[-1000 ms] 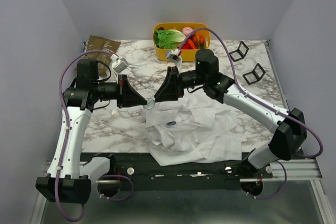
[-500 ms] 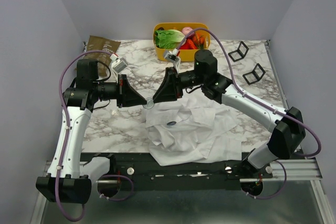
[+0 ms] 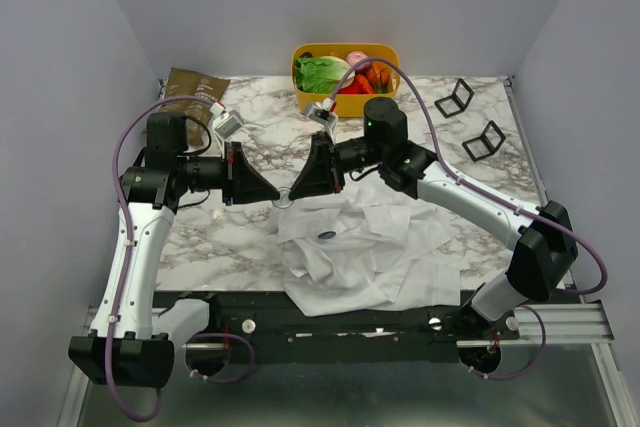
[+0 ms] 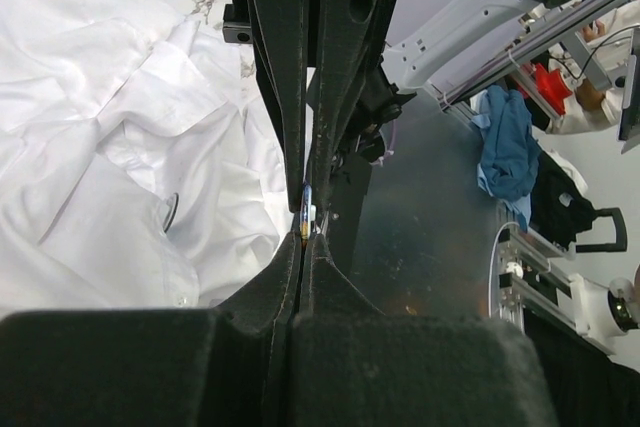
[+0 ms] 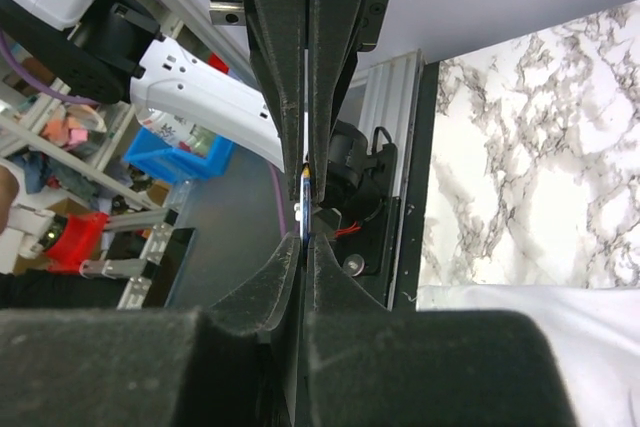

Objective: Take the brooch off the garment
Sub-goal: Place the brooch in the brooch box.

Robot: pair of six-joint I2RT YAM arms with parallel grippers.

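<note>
While the brooch (image 4: pixel 307 219) is pinched edge-on by the clenched left gripper (image 3: pixel 277 198) and right gripper (image 3: pixel 293 195), tip to tip over the edge of the shirt (image 3: pixel 370 247), it could be dropped if either grip is slackened early.

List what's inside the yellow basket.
In the yellow basket: green lettuce, red and orange pieces, something pink at the back. Whatever lies under them is covered.
</note>
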